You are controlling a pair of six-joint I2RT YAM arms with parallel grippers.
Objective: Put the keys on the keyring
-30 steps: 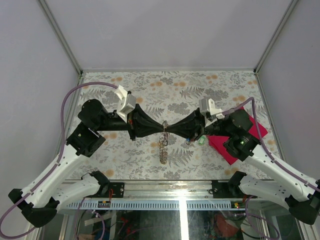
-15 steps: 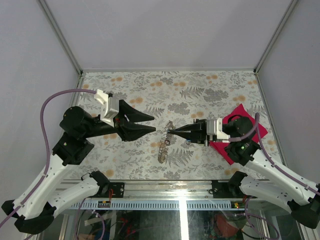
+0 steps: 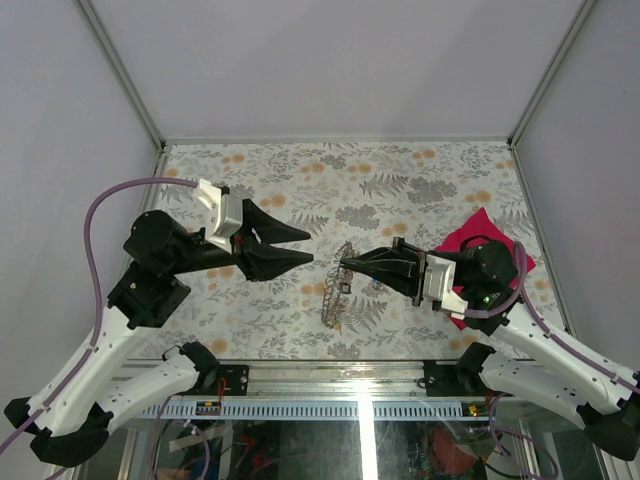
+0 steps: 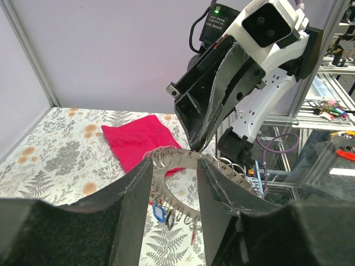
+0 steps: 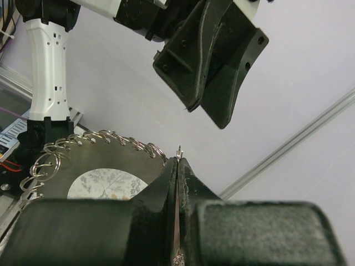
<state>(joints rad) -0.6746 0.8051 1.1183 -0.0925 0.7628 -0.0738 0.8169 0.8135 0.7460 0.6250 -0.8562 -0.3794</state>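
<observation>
The keyring [image 3: 335, 290] is a large grey metal ring with small split rings along its rim, hanging tilted above the table. My right gripper [image 3: 346, 264] is shut on its upper rim; in the right wrist view the jaws [image 5: 177, 162] pinch the edge of the keyring [image 5: 94, 160]. My left gripper [image 3: 308, 246] is open and empty, a short way left of the ring. In the left wrist view the keyring [image 4: 180, 163] shows between my open fingers [image 4: 136, 188], with a blue-headed key [image 4: 159, 212] dangling from it. No green-headed key shows.
A red cloth [image 3: 485, 240] lies at the right, under my right arm, and shows in the left wrist view [image 4: 138, 141]. The floral table [image 3: 350, 180] is walled at the back and both sides. The left gripper [image 5: 213, 66] faces the right wrist camera.
My left gripper has let go of the keyring, opened and pulled back to the left. My right gripper keeps the ring and has stayed about where it was.
</observation>
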